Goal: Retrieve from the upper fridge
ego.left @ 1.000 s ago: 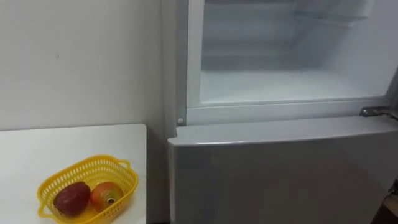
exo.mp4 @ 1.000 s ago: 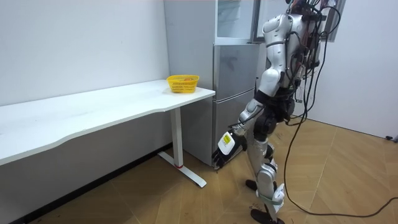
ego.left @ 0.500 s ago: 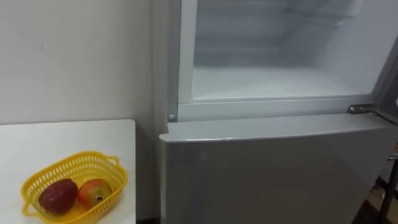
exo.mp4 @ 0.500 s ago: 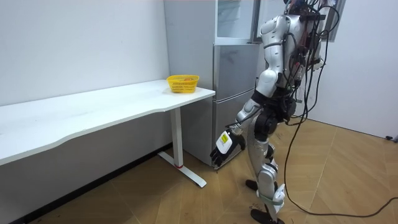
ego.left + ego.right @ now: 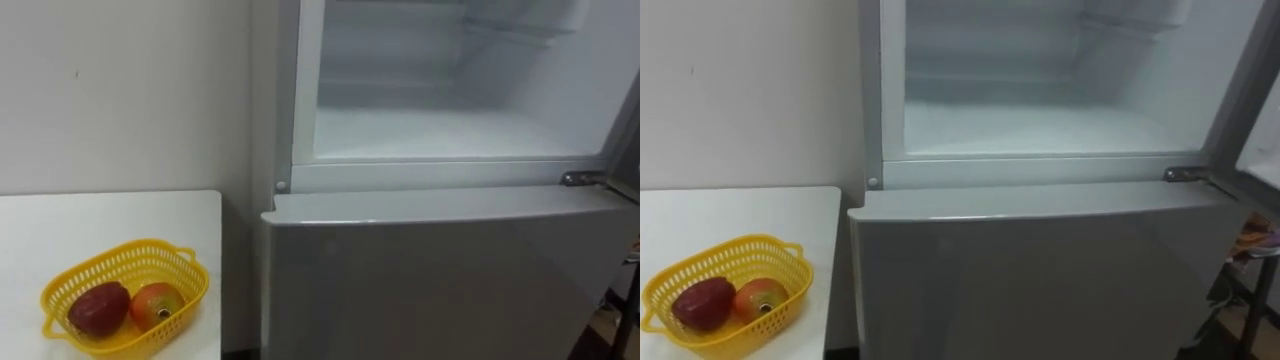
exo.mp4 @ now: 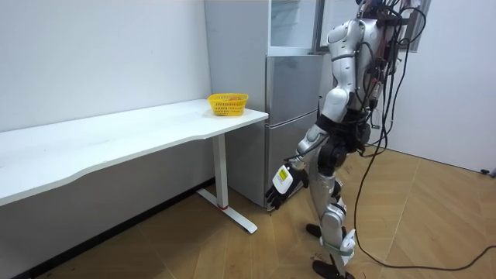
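The fridge's upper compartment point(image 5: 450, 130) stands open in front of me, and its white shelf floor is bare as far as I see in. Its open door point(image 5: 628, 120) runs along the right edge, with a metal hinge point(image 5: 585, 178) below it. Beneath it, the grey lower door point(image 5: 440, 280) is closed. In the room view I stand upright close to the fridge point(image 6: 291, 93), facing it. My left hand point(image 6: 280, 180) hangs low at knee height, near the fridge's lower door, holding nothing that I can make out.
A yellow basket point(image 5: 130, 247) sits on the white table point(image 5: 100, 215) left of the fridge, near the table's corner. It holds a dark red fruit point(image 5: 97, 308) and an orange-red fruit point(image 5: 155, 305). A white wall rises behind the table.
The eye view has shifted to and fro with my head, so the basket sits further left than a second ago. Fridge, basket and fruit have not moved; my left arm still hangs down.
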`<state>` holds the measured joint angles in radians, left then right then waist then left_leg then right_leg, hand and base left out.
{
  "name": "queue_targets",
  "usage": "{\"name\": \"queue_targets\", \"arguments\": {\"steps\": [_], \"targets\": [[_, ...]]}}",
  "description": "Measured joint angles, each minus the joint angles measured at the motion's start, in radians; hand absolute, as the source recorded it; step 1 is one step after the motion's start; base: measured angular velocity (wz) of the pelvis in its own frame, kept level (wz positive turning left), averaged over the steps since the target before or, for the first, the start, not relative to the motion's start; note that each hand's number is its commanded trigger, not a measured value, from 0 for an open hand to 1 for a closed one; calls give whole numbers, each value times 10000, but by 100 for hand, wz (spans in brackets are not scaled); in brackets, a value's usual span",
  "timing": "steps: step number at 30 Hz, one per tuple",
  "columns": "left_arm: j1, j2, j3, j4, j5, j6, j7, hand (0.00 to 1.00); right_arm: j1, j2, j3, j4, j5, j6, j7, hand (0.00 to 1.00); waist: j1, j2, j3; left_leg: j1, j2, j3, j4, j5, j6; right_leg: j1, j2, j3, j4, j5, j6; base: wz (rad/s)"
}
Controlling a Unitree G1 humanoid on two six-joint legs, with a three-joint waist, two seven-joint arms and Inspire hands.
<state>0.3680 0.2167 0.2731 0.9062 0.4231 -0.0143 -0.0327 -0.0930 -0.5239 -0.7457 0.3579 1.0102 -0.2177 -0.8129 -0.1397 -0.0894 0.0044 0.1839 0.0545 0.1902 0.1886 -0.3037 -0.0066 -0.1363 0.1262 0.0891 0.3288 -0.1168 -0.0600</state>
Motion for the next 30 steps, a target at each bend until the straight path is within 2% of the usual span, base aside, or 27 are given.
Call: {"name": "queue_targets", "arguments": {"steps": [4,7,12,14,17,20,22,26,30], "targets": [[-5,-1,3,-49,7,-1,-1,0,-1,0,245,-9,-593,26,-3,0,33,-2,-1,-5,1,0,-9,2,-3,-29,25,35,9,-7,24,-3],[-14,-10,15,-33,10,-7,-7,0,-1,-1,326,-81,-1007,185,40,0,76,-8,-3,12,-17,9,-8,5,-7,-65,40,91,98,-12,6,-6],[-25,3,19,-5,14,-15,-204,0,0,5,781,-322,-2380,414,35,0,63,-9,0,12,-56,-14,11,33,-6,-108,-1,161,187,-24,14,-5],[-84,9,14,194,2,-118,-249,0,2,6,1224,-471,-3423,506,13,0,68,11,6,4,-62,-28,21,44,-9,-106,30,189,156,9,41,-3],[-91,-6,4,630,5,-174,-288,0,255,28,2051,-1234,-5121,759,11,0,65,50,12,3,-103,-28,52,46,-6,-176,104,301,266,20,43,-11],[-89,-24,3,780,5,-193,-431,0,317,31,2579,-1818,-5870,1082,37,0,69,80,15,-56,-139,-48,42,41,0,-244,126,415,328,45,72,-4],[-46,-34,3,779,8,-232,-465,0,487,36,3000,-2379,-6069,1113,100,0,85,121,14,-60,-144,-71,25,45,3,-253,133,429,332,82,57,0],[-62,-71,-11,779,4,-441,-459,0,1045,43,3734,-3611,-7848,1112,246,0,153,272,-3,-71,-133,-160,41,50,-8,-241,118,404,319,119,3,1],[-273,-81,-8,929,1,-597,-336,0,1352,14,3708,-4575,-9544,1190,519,0,334,257,11,-164,-285,-520,70,76,29,-447,-5,327,633,11,-44,-1]]}}
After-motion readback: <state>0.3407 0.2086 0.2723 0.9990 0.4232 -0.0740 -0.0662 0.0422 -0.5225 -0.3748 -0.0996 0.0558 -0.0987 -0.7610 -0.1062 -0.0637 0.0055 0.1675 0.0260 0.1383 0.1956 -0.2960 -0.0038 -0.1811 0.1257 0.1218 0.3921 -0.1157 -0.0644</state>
